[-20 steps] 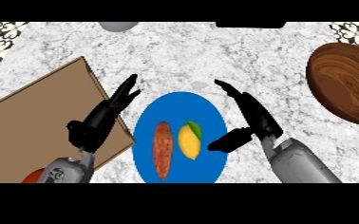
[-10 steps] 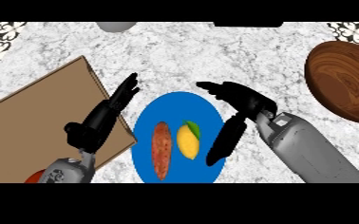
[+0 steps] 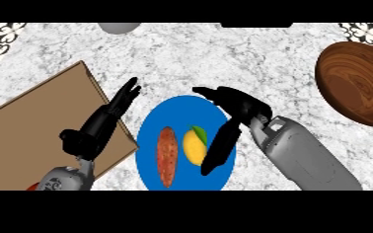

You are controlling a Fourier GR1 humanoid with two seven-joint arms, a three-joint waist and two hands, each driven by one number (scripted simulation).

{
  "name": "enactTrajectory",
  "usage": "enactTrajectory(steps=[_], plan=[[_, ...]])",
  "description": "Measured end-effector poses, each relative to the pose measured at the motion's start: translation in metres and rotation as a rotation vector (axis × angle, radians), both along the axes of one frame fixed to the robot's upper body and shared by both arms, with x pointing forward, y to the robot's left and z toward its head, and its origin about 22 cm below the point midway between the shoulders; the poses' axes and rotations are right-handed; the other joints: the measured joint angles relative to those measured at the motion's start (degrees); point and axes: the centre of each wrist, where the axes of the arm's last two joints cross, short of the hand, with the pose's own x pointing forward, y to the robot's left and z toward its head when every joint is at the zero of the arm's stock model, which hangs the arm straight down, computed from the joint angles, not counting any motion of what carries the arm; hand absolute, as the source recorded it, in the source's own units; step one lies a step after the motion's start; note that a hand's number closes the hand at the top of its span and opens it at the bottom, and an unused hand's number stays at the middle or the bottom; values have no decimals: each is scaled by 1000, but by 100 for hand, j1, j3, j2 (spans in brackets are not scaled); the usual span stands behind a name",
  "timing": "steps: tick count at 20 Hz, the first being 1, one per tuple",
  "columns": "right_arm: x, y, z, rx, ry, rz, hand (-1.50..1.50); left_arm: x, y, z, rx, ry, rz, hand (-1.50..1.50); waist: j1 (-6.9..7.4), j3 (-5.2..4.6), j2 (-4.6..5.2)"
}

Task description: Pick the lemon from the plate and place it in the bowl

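The right hand (image 3: pixel 237 109) is hovering over the blue plate (image 3: pixel 178 109), fingers spread beside the lemon (image 3: pixel 193 147); the left hand (image 3: pixel 98 128) is resting open by the cutting board (image 3: pixel 51 108)

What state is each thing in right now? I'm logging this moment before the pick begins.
lemon: lying on the plate, not held.
sweet potato: lying on the plate, left of the lemon.
blue plate: flat on the counter, holding both.
wooden bowl: at the right edge, nothing seen in it.
cutting board: flat at left.
right hand: open, above the plate's right side.
left hand: open, over the board's edge.
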Motion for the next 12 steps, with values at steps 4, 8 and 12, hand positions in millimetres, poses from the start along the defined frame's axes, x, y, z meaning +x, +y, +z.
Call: enactTrajectory(steps=[4, 8, 12], plan=[[-15, 13, -1, -15, -45, 5, -150, 2, -2, 1, -5, 3, 5, 0, -16, 2, -3], [-23, 20, -10, -41, -86, -14, -150, -1, -9, 3, -2, -1, 4, 0, -14, 3, -3], [-29, 21, -17, -70, -133, -42, -150, -2, -6, 0, 1, 1, 6, 0, -18, 3, -2]])
